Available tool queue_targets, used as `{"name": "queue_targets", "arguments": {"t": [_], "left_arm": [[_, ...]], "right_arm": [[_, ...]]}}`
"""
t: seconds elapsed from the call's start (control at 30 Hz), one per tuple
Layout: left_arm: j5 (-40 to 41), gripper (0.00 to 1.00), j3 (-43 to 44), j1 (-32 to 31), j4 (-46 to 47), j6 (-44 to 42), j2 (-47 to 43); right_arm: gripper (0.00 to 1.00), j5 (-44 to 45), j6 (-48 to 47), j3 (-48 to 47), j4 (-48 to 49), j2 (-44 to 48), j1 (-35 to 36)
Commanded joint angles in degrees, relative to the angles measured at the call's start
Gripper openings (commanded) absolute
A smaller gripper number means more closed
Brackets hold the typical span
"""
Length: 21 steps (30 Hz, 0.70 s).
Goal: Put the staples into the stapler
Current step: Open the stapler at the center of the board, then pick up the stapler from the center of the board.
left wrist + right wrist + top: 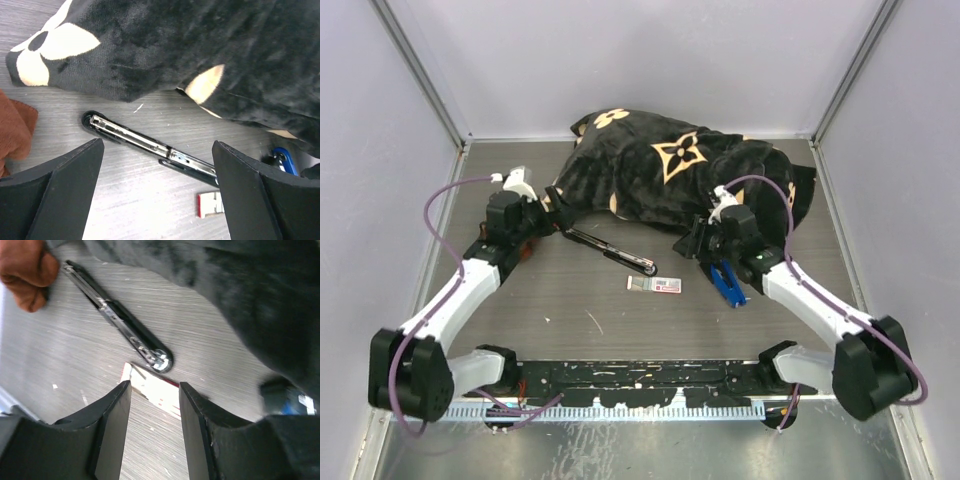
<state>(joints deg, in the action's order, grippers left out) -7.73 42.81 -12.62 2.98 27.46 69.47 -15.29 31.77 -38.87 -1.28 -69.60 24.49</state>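
Your left gripper (157,145): jaws wide, nothing held; the opened black stapler (145,142) lies flat below them, untouched. Your right gripper (152,384): half open, empty, above the staples box (150,388), which lies flat on the table (570,310) just beside the stapler's end. Risk: it sits low, so your fingers may skid and shove it against the stapler. The blue stapler (728,283) is near your right wrist; a swing could knock it
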Motion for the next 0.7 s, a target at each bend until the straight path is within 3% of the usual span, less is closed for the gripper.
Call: {"name": "queue_targets", "arguments": {"t": [0.0,0.13,0.37,0.67], "left_arm": [[-1.1,0.93,0.4,0.4,-10.3,0.7,-7.3],[-2.9,0.93,-0.8,0.4,-16.5,3.2,-12.2],[-2.9,0.93,-3.1,0.5,-20.7,3.9,-19.2],[-2.9,0.94,-3.3,0.4,-21.8,3.6,-20.7]], "right_arm": [[0.48,15.5,-9.6,-3.3,-20.9,6.5,-0.9],[0.42,22.6,-11.2,-3.7,-26.6,7.4,-2.2],[0.36,30.6,-12.0,-6.0,-27.6,2.3,-2.4],[0.35,32.2,-12.1,-5.7,-24.1,-1.8,-2.4]]}}
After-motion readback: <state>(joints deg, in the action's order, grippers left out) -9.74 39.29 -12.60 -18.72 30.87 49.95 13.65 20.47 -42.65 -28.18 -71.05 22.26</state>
